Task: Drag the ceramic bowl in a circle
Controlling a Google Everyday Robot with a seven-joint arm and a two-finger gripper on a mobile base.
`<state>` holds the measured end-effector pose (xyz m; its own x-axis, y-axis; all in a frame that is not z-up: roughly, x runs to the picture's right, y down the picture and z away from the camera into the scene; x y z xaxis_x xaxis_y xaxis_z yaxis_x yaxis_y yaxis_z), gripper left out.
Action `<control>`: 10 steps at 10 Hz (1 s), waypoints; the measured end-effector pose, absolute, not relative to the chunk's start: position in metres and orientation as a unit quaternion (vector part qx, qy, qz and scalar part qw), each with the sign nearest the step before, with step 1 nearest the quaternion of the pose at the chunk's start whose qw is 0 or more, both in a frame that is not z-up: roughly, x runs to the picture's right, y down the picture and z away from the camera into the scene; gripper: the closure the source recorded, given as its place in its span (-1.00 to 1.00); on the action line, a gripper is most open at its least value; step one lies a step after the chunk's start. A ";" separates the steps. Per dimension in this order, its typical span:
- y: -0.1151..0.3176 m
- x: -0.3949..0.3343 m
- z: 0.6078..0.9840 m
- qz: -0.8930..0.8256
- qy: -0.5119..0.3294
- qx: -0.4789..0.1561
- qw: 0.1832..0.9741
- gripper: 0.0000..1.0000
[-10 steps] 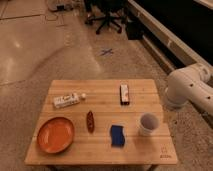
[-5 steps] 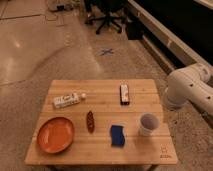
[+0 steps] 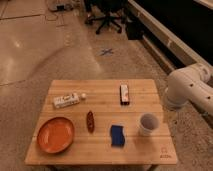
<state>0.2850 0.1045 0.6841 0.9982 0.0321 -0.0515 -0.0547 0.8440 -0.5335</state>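
The ceramic bowl point(image 3: 55, 134), a wide shallow orange dish, lies on the front left corner of the wooden table point(image 3: 105, 87). Nothing touches it. A thick white arm link point(image 3: 187, 91) hangs over the table's right edge, far from the bowl. The gripper itself is in the picture, at the arm's end, and holds nothing from the table.
A white cup point(image 3: 148, 123) stands front right, close to the arm. A blue sponge point(image 3: 117, 135), a small brown item point(image 3: 90, 121), a white tube point(image 3: 67, 100) and a dark packet point(image 3: 124, 93) lie across the middle. An office chair point(image 3: 107, 12) stands far behind.
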 end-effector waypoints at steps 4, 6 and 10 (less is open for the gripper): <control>0.105 0.285 0.684 0.023 0.020 -0.278 0.960 -0.30; 0.105 0.285 0.684 0.022 0.020 -0.279 0.960 -0.30; 0.097 0.208 0.675 -0.027 -0.030 -0.285 0.958 -0.30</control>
<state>0.2079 0.0973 0.6746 0.9967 -0.0350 0.0737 0.0696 0.8363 -0.5438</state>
